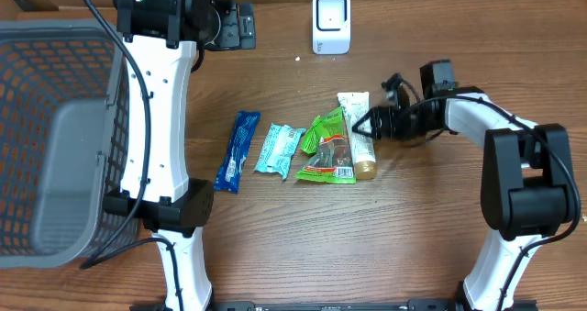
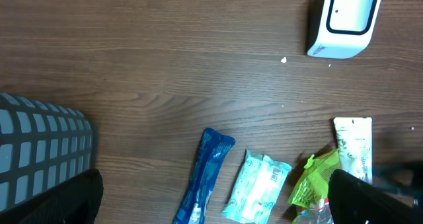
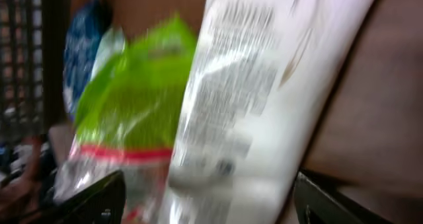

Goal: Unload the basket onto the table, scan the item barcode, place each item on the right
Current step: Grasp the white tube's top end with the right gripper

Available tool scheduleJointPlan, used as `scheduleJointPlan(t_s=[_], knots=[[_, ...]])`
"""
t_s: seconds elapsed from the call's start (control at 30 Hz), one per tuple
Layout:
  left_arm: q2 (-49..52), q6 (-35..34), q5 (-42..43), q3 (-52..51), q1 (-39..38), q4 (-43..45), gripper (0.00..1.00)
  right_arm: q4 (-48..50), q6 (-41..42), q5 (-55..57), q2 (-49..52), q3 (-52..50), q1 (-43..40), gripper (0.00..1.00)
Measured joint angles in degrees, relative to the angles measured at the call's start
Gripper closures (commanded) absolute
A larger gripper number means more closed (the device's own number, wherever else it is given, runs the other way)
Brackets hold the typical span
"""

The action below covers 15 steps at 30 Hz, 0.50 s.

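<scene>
A white tube (image 1: pixel 354 127) with a tan cap lies on the wooden table beside a green packet (image 1: pixel 326 144), a pale teal packet (image 1: pixel 278 149) and a blue packet (image 1: pixel 237 150). The white scanner (image 1: pixel 331 22) stands at the back. My right gripper (image 1: pixel 365 124) is low at the tube's right side. In the right wrist view it (image 3: pixel 211 201) is open, and its fingers straddle the blurred tube (image 3: pixel 251 98) and the edge of the green packet (image 3: pixel 132 112). My left gripper (image 1: pixel 229 27) hangs open high at the back left, behind the packets (image 2: pixel 215 204), holding nothing.
A grey mesh basket (image 1: pixel 55 137) fills the left side of the table. The left arm's white links run down beside it. Bare wood lies between the scanner (image 2: pixel 345 19) and the row of items.
</scene>
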Motion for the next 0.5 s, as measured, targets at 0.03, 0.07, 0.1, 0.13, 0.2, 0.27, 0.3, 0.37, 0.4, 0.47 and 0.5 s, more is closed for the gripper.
scheduleJointPlan(t_s=[0.03,0.07,0.1,0.13,0.2,0.27,0.3,0.37,0.4,0.47,0.5], knots=[[0.00,0.00,0.00,0.00,0.00,0.00,0.00,3.15,1.42,1.49,0.00,-0.15,0.02,0.18],[0.00,0.02,0.00,0.00,0.00,-0.02,0.00,6.01,2.84,2.86,0.00,-0.22,0.02,0.18],[0.00,0.02,0.00,0.00,0.00,0.00,0.00,9.05,4.04,4.96,0.00,-0.22,0.02,0.17],[0.00,0.00,0.00,0.00,0.00,0.00,0.00,11.50,5.42,7.26,0.00,-0.22,0.02,0.17],[0.00,0.00,0.00,0.00,0.00,0.00,0.00,15.02,7.10,10.56,0.02,-0.22,0.02,0.14],[0.00,0.02,0.00,0.00,0.00,-0.02,0.00,16.94,8.02,12.57,0.07,-0.22,0.13,0.13],[0.00,0.02,0.00,0.00,0.00,0.00,0.00,17.68,8.46,13.64,0.07,-0.22,0.22,0.11],[0.00,0.02,0.00,0.00,0.00,0.00,0.00,17.88,8.81,14.29,0.07,-0.22,0.28,0.08],[0.00,0.02,0.00,0.00,0.00,0.00,0.00,17.84,9.07,14.64,0.07,-0.22,0.39,0.07],[0.00,0.00,0.00,0.00,0.00,0.00,0.00,17.66,9.22,14.80,0.07,-0.20,0.66,0.07],[0.00,0.00,0.00,0.00,0.00,0.00,0.00,17.35,9.20,14.88,0.07,-0.07,0.81,0.07]])
